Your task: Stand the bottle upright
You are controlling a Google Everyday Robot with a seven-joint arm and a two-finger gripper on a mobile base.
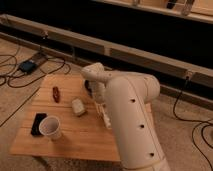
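My gripper (101, 111) reaches down to the wooden table (75, 144) just right of its middle, at the end of my big white arm (131, 117). A pale, slim piece of the bottle (105, 119) shows at the fingers, low on the tabletop. The gripper is shut on it. The arm hides most of the bottle, so I cannot tell whether it lies flat or is tilted.
A small whitish rounded block (78, 106) lies just left of the gripper. A white paper cup (50, 127) stands at the front left beside a flat black object (38, 123). A small red thing (56, 94) lies at the back left. Cables and a dark box (29, 65) cover the floor on the left.
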